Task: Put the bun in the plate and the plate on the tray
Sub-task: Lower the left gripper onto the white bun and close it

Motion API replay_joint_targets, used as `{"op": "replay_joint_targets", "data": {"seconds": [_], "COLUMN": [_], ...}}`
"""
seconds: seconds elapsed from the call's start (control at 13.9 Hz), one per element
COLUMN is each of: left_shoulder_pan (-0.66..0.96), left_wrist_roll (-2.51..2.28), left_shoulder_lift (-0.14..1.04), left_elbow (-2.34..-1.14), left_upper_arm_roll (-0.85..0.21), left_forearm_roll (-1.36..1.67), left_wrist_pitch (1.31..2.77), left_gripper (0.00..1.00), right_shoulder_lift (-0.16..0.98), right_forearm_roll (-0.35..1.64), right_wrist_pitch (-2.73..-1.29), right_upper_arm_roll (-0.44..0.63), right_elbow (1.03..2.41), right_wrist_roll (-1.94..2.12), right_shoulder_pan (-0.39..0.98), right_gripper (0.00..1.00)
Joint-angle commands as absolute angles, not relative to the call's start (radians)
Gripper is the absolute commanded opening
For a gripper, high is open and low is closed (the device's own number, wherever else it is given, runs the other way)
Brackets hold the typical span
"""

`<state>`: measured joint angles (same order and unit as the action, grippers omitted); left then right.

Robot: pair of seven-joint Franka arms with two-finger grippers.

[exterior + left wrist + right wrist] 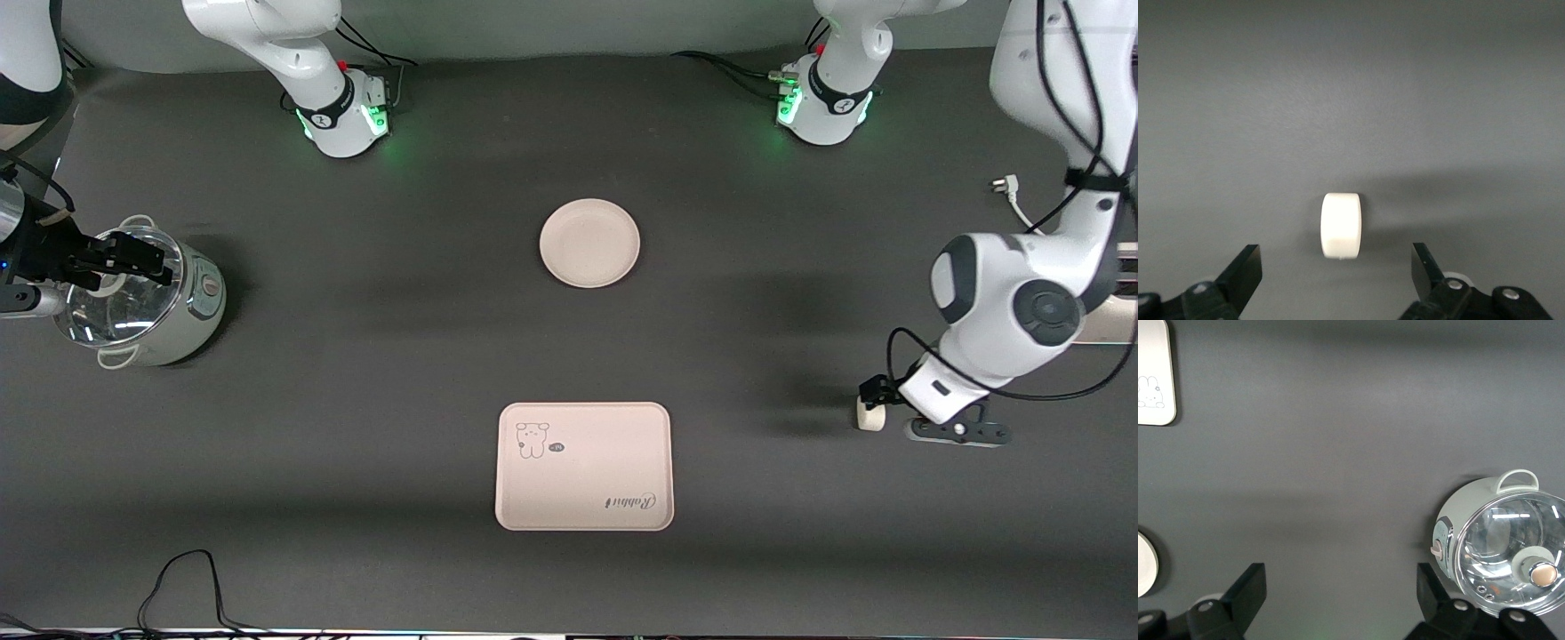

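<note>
Dark grey matting is covering the whole table (373, 338), and everything is being seen against it.

Largest of the objects, the tray (584, 466) is lying flat nearer to the front camera than the plate, its cartoon animal and "Rabbit" script facing up; one corner of it is being caught in the right wrist view (1155, 370).

A pale green electric cooker (156, 298) with a glass lid is standing at the right arm's end of the table. The right gripper (120, 258) is being held above that lid with its fingers (1248, 590) spread wide — nothing is being gripped between them.

The plate (589, 243) is resting bare near the table's middle, farther from the front camera than the tray and well apart from it.

The left gripper (876, 398) is being held low at the left arm's end of the table, directly over the bun (871, 414). Its fingers (1245, 270) are being kept wide apart — the bun (1340, 225) is lying below them on the mat, untouched by either finger, well apart from both plate and tray.
</note>
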<state>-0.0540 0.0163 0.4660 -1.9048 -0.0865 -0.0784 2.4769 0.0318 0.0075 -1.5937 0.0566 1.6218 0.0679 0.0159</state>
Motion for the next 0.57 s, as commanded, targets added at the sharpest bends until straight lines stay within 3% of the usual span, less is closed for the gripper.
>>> {"op": "replay_joint_targets", "data": {"seconds": [0.0, 0.36, 0.43, 0.5], "left_shoulder_pan": [-0.043, -0.046, -0.049, -0.051], "left_wrist_roll": [-0.032, -0.038, -0.038, -0.038], "left_shoulder_lift": [0.527, 0.587, 0.592, 0.595], "left_elbow": [-1.919, -1.921, -1.921, -1.922], "left_upper_arm_roll": [-0.080, -0.080, -0.080, -0.080], "left_forearm_roll": [-0.100, -0.100, -0.100, -0.100], "left_wrist_pitch": [2.561, 2.620, 2.635, 2.637], "left_gripper": [1.00, 0.96, 0.89, 0.72], "right_shoulder_lift": [0.021, 0.021, 0.021, 0.020], "right_forearm_roll": [-0.012, -0.012, -0.012, -0.011], "right_wrist_pitch": [-1.598, -1.598, -1.598, -1.597], "right_upper_arm_roll": [0.064, 0.064, 0.064, 0.064], "right_elbow": [1.629, 1.629, 1.628, 1.629], "right_wrist_roll": [0.086, 0.086, 0.084, 0.084], "right_shoulder_pan": [0.026, 0.026, 0.026, 0.028], "right_gripper": [1.00, 1.00, 1.00, 1.00]}}
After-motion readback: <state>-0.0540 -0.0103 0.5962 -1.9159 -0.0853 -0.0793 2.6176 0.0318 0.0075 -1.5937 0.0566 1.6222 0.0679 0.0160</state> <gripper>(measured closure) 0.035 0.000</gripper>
